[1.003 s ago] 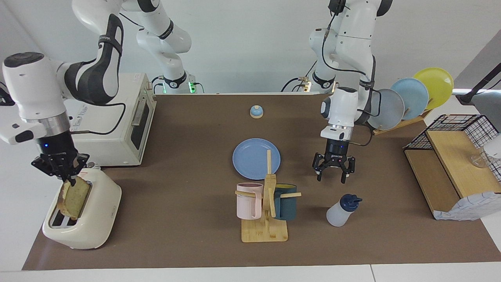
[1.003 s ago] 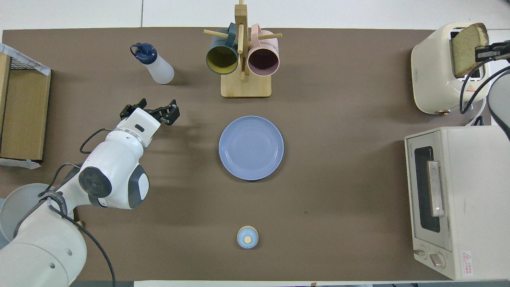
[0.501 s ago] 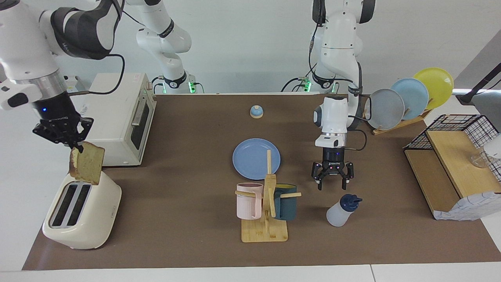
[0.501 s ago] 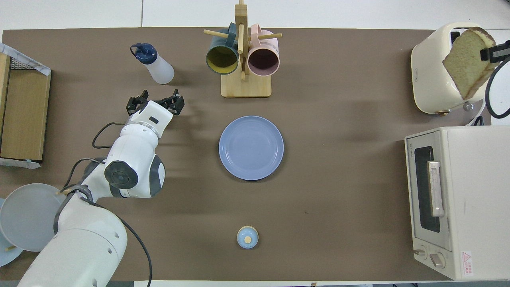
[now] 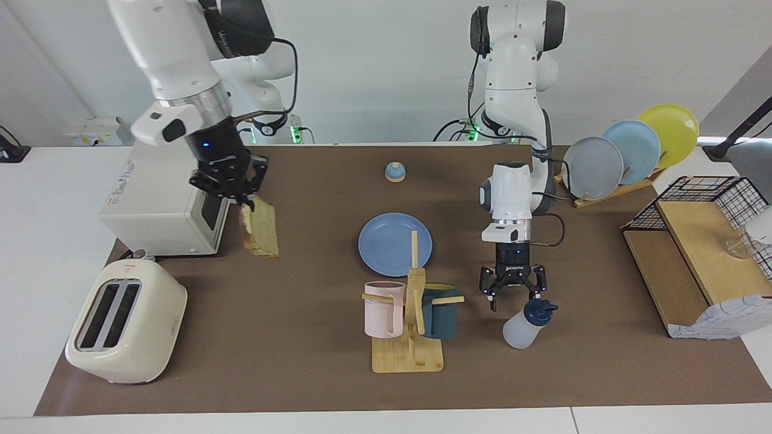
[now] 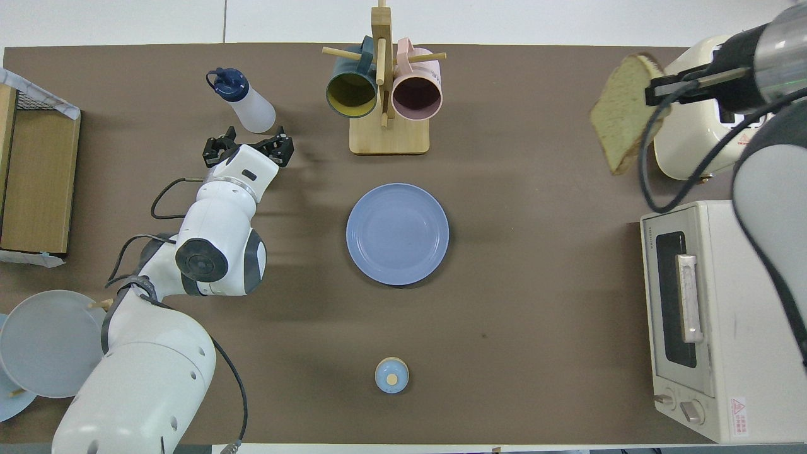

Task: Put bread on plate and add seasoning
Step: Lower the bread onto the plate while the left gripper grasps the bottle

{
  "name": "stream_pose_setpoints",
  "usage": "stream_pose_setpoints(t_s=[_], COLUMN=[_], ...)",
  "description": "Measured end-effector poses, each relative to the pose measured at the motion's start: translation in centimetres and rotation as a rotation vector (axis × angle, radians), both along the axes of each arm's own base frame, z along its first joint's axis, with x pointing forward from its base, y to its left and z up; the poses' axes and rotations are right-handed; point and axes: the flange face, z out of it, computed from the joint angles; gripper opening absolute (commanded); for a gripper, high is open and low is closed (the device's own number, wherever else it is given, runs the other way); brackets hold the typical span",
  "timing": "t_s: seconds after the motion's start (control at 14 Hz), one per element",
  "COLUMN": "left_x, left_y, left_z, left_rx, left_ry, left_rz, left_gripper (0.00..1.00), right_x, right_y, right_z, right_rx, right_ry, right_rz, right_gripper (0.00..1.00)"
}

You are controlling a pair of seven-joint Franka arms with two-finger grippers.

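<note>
The bread [image 5: 260, 232] [image 6: 623, 115], a tan slice with a darker crust, hangs by its top edge from my right gripper [image 5: 244, 204] [image 6: 652, 96], which is shut on it. It is in the air over the mat beside the toaster oven, toward the right arm's end from the plate. The round blue plate [image 5: 386, 238] [image 6: 397, 234] lies bare at the table's middle. The seasoning [image 5: 526, 324] [image 6: 244, 104], a white bottle with a navy cap, stands upright. My left gripper [image 5: 512, 299] [image 6: 248, 142] hangs open over the mat right beside the bottle, holding nothing.
A cream toaster [image 5: 126, 328] with bare slots sits at the right arm's end, a toaster oven [image 5: 163, 205] nearer the robots. A mug rack [image 5: 407, 319] stands beside the bottle. A small bell [image 5: 395, 172], a plate rack [image 5: 627, 150] and a wooden shelf [image 5: 693, 259] are also here.
My right gripper lifted the bread out of the toaster and carried it toward the plate. My left gripper moved across the mat up to the bottle.
</note>
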Motion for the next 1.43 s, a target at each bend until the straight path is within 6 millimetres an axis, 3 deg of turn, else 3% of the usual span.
stream_pose_setpoints(t_s=[0.14,0.36,0.64,1.0,1.22,1.29,1.36,1.43], left_x=[0.9,1.9,3.3,3.9,4.1,4.1,4.2,4.2], left_y=[0.3,0.6,0.9,0.9,0.8,0.8,0.7,0.7], left_z=[0.3,0.6,1.2,1.3,1.0,1.0,1.0,1.0], left_rx=[0.001,0.000,0.005,0.012,0.016,0.016,0.016,0.016], left_ry=[-0.012,0.013,0.078,0.085,0.087,0.086,0.085,0.085], left_rz=[0.008,0.017,0.030,0.032,0.030,0.030,0.029,0.029], left_gripper=[1.00,1.00,1.00,1.00,0.99,0.72,0.31,0.04], right_x=[-1.3,-2.8,-7.4,-8.8,-9.8,-10.1,-10.4,-10.6], right_y=[4.5,8.6,17.2,19.9,20.4,20.4,20.3,20.1], right_z=[-2.2,-7.5,-12.8,-18.6,-20.6,-20.9,-21.1,-21.4], right_rx=[0.052,0.090,0.160,0.199,0.187,0.184,0.181,0.178], right_ry=[0.001,0.012,-0.046,-0.138,-0.124,-0.118,-0.112,-0.106], right_rz=[-0.038,-0.034,-0.040,-0.024,-0.011,-0.010,-0.014,-0.018], right_gripper=[0.00,0.00,0.00,0.00,0.00,0.00,0.00,0.00])
